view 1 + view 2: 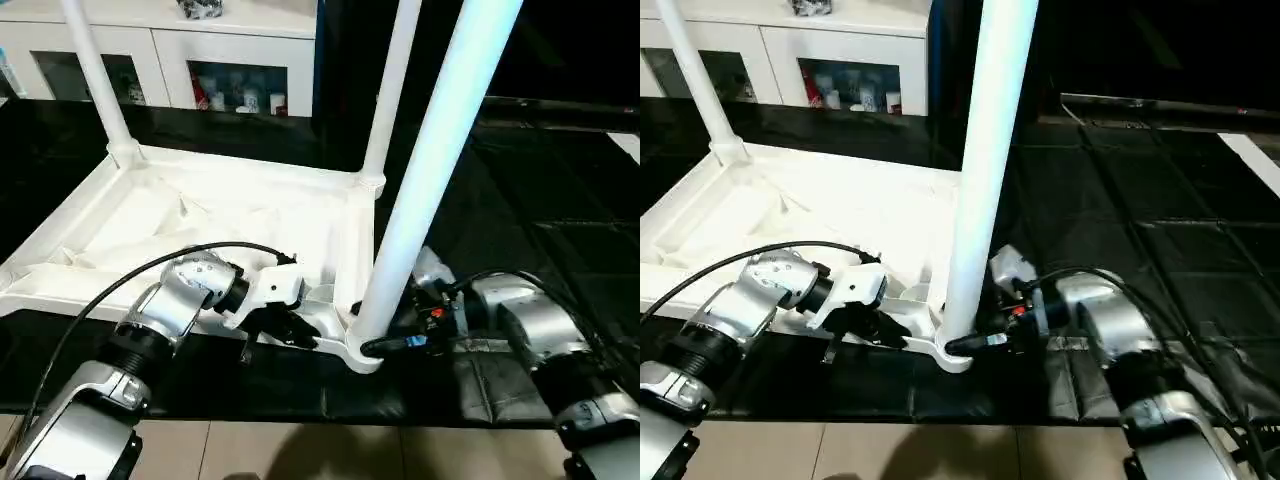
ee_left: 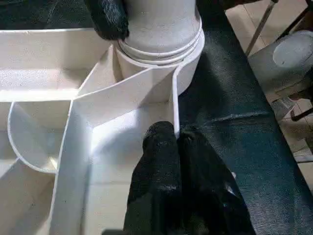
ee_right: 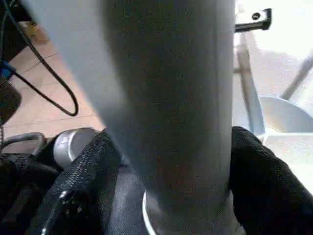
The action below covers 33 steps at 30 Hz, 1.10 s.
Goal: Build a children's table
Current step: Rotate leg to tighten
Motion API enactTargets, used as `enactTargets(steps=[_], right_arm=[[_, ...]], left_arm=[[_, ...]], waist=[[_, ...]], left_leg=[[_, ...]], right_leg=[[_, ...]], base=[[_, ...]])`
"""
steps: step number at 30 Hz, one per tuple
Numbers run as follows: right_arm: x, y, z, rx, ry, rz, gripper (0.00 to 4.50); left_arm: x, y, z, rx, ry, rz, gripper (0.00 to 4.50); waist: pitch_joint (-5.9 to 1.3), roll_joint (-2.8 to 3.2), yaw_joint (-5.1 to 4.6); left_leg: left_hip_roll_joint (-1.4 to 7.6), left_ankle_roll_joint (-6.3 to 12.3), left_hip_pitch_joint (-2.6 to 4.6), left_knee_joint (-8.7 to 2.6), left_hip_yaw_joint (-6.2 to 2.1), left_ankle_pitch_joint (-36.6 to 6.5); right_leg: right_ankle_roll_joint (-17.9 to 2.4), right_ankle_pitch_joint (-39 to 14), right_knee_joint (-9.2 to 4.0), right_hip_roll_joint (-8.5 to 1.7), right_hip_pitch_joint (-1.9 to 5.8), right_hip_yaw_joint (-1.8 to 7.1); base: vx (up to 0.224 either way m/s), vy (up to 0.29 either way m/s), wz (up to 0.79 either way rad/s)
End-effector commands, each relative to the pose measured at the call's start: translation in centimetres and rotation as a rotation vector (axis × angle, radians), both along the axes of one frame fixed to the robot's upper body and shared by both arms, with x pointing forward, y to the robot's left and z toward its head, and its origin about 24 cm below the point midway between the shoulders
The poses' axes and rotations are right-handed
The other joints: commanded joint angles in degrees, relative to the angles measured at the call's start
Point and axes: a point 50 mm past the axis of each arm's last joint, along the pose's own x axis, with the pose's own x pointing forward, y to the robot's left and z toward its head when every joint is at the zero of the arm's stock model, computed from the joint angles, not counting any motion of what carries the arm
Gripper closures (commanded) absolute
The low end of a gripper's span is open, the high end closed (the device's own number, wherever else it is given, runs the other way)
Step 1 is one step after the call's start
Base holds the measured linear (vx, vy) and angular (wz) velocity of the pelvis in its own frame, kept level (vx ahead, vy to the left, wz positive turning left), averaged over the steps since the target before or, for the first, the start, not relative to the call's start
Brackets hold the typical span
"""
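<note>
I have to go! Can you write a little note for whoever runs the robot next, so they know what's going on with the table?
Left hand: shut, pinching the rim wall of the upside-down table top beside the near corner socket.
Right hand: fingers on either side of the base of the near leg, where it stands in that socket.
Done: two far legs stand in their sockets.
Left: check whether the near leg is fully seated; the fourth leg and its corner aren't visible.
</note>
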Motion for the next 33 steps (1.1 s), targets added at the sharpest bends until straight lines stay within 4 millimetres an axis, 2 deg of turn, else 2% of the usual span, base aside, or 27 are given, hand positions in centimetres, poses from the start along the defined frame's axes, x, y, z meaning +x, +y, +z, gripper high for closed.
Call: enactTargets(steps=[1, 4, 8, 13, 19, 20, 25, 26, 28, 29, 31, 32, 33], right_arm=[[0.2, 0.0, 0.3, 0.004, 0.006, 0.015, 1.61], [0.2, 0.0, 0.2, 0.003, 0.01, 0.017, 2.0], [0.2, 0.2, 0.1, 0.006, 0.017, 0.02, 2.15], [0.1, 0.4, 0.0, 0.014, 0.026, 0.026, 2.25], [-0.2, 0.5, -0.3, 0.021, 0.035, 0.034, 2.27], [-0.3, 0.6, -0.4, 0.027, 0.04, 0.032, 2.27], [-0.6, 0.8, -0.4, 0.066, 0.054, 0.003, 2.27], [-0.6, 0.9, -0.5, 0.079, 0.055, -0.013, 2.27], [-0.9, 1.2, -0.7, 0.091, 0.056, -0.043, 2.27], [-1.0, 1.4, -1.0, 0.091, 0.038, -0.087, 2.27], [-1.0, 1.6, -1.2, 0.092, 0.031, -0.12, 2.27], [-1.0, 1.8, -1.4, 0.094, 0.019, -0.154, 2.29], [-1.1, 2.3, -1.8, 0.105, -0.012, -0.221, 2.31]], left_arm=[[-0.9, -0.8, -0.8, 0.044, 0.024, -0.089, 4.5], [-0.9, -0.8, -0.8, 0.046, 0.021, -0.087, 4.5], [-0.9, -0.8, -0.9, 0.046, 0.017, -0.083, 4.5], [-0.8, -0.7, -0.8, 0.049, 0.007, -0.073, 4.5], [-0.5, -0.7, -0.8, 0.046, -0.002, -0.048, 4.5], [-0.4, -0.8, -0.8, 0.037, 0.0, -0.032, 4.5], [-0.2, -1.0, -0.9, 0.022, 0.001, 0.001, 4.5], [-0.1, -1.1, -0.9, 0.013, 0.003, 0.017, 4.5], [0.0, -1.2, -0.9, -0.004, 0.005, 0.045, 4.5], [0.2, -1.4, -0.9, -0.02, 0.007, 0.07, 4.5], [0.2, -1.6, -0.9, -0.032, 0.008, 0.085, 4.5], [0.3, -1.7, -0.9, -0.045, 0.011, 0.099, 4.5], [0.5, -2.2, -0.8, -0.077, 0.014, 0.135, 4.5]], waist=[[-3.83, -0.29, -0.33], [-3.81, -0.27, -0.37], [-3.69, -0.25, -0.39], [-3.7, -0.17, -0.38], [-3.73, -0.09, -0.42], [-3.76, 0.11, -0.38], [-3.76, 0.04, -0.35], [-3.77, 0.35, -0.27], [-3.68, 0.13, -0.28], [-3.51, 0.47, -0.22], [-3.17, 0.23, -0.47], [-3.03, 0.72, -0.5], [-3.04, 0.56, -0.72]], left_leg=[[4.89, 5.05, -0.02, -3.45, -1.35, -0.1], [4.89, 4.94, -0.04, -3.43, -1.33, -0.3], [4.69, 4.39, -0.16, -3.48, -1.28, -1.6], [4.68, 3.99, -0.18, -3.52, -1.35, -2.0], [4.75, 4.09, -0.15, -3.51, -1.39, -1.8], [4.76, 4.01, -0.08, -3.49, -1.39, -1.9], [4.81, 3.93, -0.13, -3.49, -1.41, -2.1], [4.87, 3.88, 0.05, -3.51, -1.4, -2.2], [4.85, 3.79, 0.08, -3.57, -1.36, -2.6], [4.79, 3.41, 0.19, -3.66, -1.36, -3.7], [4.67, 2.42, 0.24, -3.95, -1.45, -6.2], [4.53, 1.7, 0.52, -4.09, -1.53, -7.6], [4.35, 1.25, 0.63, -4.1, -1.54, -8.7]], right_leg=[[-8.4, -8.8, -3.29, -6.43, 3.31, 5.04], [-9.1, -7.8, -3.13, -6.46, 3.35, 5.08], [-8.1, -10.7, -3.59, -6.53, 3.44, 5.04], [-7.3, -12.0, -3.73, -6.47, 3.47, 5.02], [-7.7, -10.9, -3.58, -6.44, 3.44, 5.0], [-7.8, -10.9, -3.57, -6.44, 3.4, 5.01], [-7.9, -10.4, -3.58, -6.45, 3.46, 5.05], [-8.1, -10.2, -3.56, -6.46, 3.33, 5.09], [-8.0, -10.4, -3.71, -6.44, 3.34, 5.1], [-7.6, -12.3, -4.04, -6.52, 3.26, 5.07], [-6.1, -17.4, -4.75, -6.6, 3.36, 4.99], [-5.0, -21.2, -5.36, -6.68, 3.25, 4.91], [-4.0, -24.1, -5.8, -6.7, 3.31, 4.82]], base=[[0.0, 0.0, 0.0], [0.0, 0.0, 0.0], [0.0, 0.0, 0.0], [0.0, 0.0, 0.0], [0.0, 0.0, 0.0], [0.0, 0.0, 0.0], [0.0, 0.0, 0.0], [0.0, 0.0, 0.0], [0.0, 0.0, 0.0], [0.0, 0.0, 0.0], [0.0, 0.0, 0.0], [0.0, 0.0, 0.0], [0.0, 0.0, 0.0]])
